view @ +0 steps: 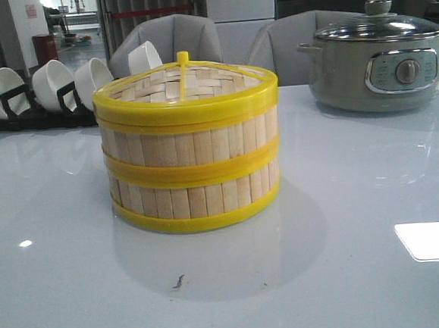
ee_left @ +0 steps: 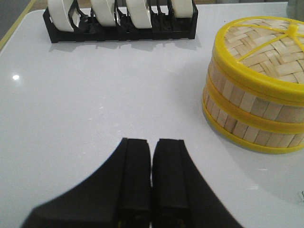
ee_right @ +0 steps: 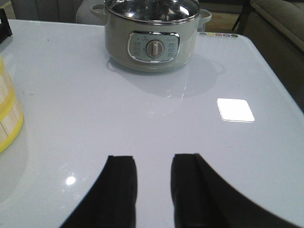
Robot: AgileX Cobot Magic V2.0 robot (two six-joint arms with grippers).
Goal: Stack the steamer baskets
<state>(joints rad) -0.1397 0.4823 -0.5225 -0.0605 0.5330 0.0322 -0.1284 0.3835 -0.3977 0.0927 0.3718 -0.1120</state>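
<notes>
Two steamer baskets [view: 191,155] stand stacked one on the other at the middle of the white table, pale bamboo slats between bright yellow bands. The left wrist view shows the same stack [ee_left: 256,90] with its woven lid and yellow cross-ribs. In the right wrist view only a sliver of the stack [ee_right: 7,114] shows at the edge. My left gripper [ee_left: 152,142] is shut with nothing between its black fingers, over bare table well apart from the stack. My right gripper [ee_right: 153,161] is open and empty, also apart from the stack. Neither gripper appears in the front view.
A grey-green electric pot [view: 379,64] with a glass lid stands at the back right, also in the right wrist view [ee_right: 152,35]. A black rack of white bowls [view: 46,90] sits at the back left. Grey chairs stand behind the table.
</notes>
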